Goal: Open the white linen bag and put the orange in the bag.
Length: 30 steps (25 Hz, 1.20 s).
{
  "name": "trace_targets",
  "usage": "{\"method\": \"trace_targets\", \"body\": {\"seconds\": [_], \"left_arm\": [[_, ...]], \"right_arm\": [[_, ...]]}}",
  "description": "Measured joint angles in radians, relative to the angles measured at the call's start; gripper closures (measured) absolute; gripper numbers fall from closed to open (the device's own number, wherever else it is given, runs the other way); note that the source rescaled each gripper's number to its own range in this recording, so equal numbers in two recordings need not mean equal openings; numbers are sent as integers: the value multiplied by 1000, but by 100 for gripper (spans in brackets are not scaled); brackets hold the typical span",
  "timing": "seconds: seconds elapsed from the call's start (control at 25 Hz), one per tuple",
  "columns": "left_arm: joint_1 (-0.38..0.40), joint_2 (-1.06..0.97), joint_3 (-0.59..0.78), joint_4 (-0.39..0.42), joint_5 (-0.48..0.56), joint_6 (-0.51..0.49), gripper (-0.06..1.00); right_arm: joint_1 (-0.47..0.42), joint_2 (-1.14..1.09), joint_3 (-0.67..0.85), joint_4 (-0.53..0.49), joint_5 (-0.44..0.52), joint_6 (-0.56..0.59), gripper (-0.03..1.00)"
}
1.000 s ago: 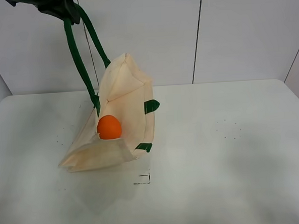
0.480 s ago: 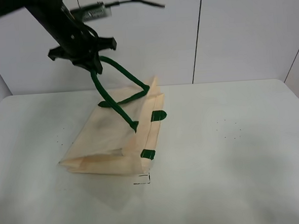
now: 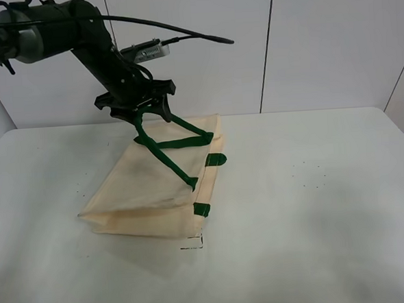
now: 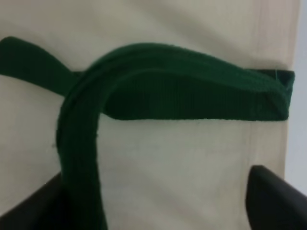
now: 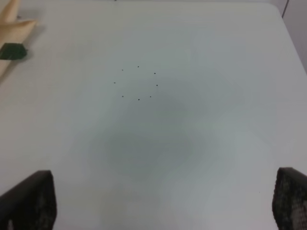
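The left tool (image 3: pixel 139 113) is letting go of a green handle (image 3: pixel 166 148) of the bag (image 3: pixel 153 189), its fingers opening around the strap. The bag lies flattened on the bench (image 3: pixel 308 207) directly below and in front of this tool. The orange does not show. The right tool (image 5: pixel 158 201) has its fingers spread wide over bare bench, holding nothing, well apart from the bag.
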Motion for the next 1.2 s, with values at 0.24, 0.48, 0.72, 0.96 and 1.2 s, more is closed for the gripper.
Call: {"method": "trace_targets", "body": {"seconds": [0.24,0.48,0.72,0.96,1.2], "left_arm": [[0,-26,0,69,74,-9,-5],[21,-54,-13,234,165,-57,-5],[155,-6,-13,243,178,-60,-5],[318,7,-13,256,219,-54,-5],[340,4,-7,239,240,-41,-5]], "right_arm": [[0,0,0,0,0,0,-3],[0,0,0,0,0,0,-3],[0,0,0,0,0,0,-3],[0,0,0,0,0,0,-3],[0,0,0,0,0,0,-3]]}}
